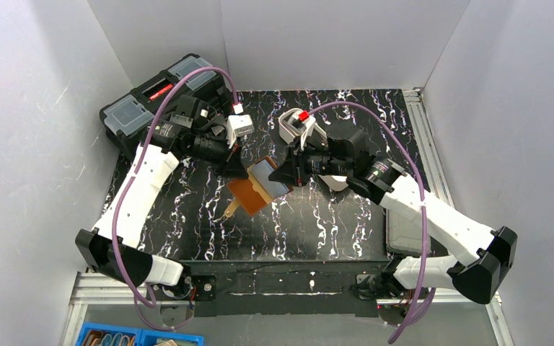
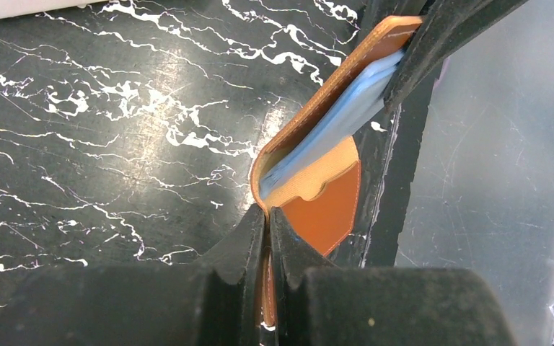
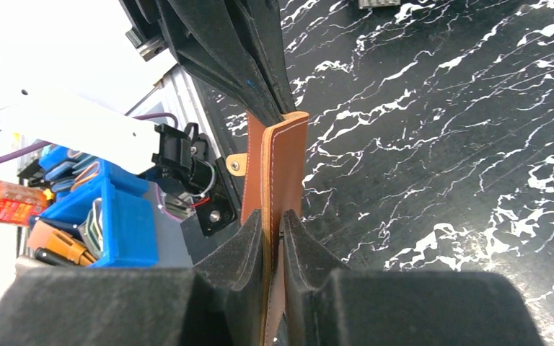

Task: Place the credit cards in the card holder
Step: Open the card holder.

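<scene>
Brown stitched-leather card holder [image 1: 254, 191], blue-grey plastic card sleeves, held open over centre of black white-veined marble-look desk [image 1: 317, 223]. Left fingers [image 2: 256, 234] pressed on one flap, right fingers [image 3: 254, 238] pinching the other. Black plastic toolbox [image 1: 151, 101] far-left; plain white walls [image 1: 332, 43].

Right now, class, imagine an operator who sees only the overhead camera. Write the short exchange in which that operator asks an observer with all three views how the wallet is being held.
Operator: From above, both arms meet at the wallet. Is the left one really gripping it?
Observer: Yes. The left wrist camera shows the left gripper shut on the brown edge of the wallet.
Operator: And the right one?
Observer: The right wrist camera shows the right gripper shut on the opposite flap, which is seen edge on.
Operator: Is the wallet open?
Observer: Partly. The left wrist camera shows the bluish plastic card sleeves between the spread flaps.
</scene>
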You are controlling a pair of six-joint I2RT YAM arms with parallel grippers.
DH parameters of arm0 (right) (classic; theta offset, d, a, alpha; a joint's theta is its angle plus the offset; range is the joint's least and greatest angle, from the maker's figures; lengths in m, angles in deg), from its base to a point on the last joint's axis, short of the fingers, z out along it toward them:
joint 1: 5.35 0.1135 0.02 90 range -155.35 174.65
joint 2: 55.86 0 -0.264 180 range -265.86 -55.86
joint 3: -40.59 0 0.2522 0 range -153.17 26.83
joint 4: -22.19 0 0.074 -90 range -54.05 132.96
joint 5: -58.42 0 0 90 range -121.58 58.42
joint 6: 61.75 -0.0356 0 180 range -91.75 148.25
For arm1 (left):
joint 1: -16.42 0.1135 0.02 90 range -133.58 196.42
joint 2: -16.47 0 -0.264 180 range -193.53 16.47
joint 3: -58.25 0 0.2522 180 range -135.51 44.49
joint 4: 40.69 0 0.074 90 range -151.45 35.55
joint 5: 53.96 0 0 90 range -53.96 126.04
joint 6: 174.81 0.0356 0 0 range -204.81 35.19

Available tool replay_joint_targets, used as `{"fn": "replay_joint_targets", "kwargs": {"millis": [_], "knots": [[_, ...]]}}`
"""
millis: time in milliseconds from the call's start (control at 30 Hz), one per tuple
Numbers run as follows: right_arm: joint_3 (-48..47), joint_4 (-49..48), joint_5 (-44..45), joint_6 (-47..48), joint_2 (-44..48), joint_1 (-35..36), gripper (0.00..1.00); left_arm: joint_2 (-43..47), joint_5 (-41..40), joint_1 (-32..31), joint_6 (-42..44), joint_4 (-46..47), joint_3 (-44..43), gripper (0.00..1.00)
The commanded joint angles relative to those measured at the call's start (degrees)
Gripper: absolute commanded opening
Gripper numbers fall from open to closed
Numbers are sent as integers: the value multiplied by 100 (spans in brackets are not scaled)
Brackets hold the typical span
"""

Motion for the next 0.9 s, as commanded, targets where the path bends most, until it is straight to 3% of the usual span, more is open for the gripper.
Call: {"fn": "replay_joint_targets", "kwargs": {"millis": [0, 300, 600, 867], "knots": [[37, -902, -428, -308, 72, -108, 19, 161, 355, -54, 271, -273, -100, 0], [426, -1551, -1267, -863, -43, -509, 29, 208, 484, -15, 683, -556, -247, 0], [590, -1722, -1507, -1043, -107, -602, 17, 201, 530, 27, 635, -570, -296, 0], [851, -2287, -2576, -1446, -232, -954, 21, 150, 694, 136, 723, -807, -496, 0]]}}
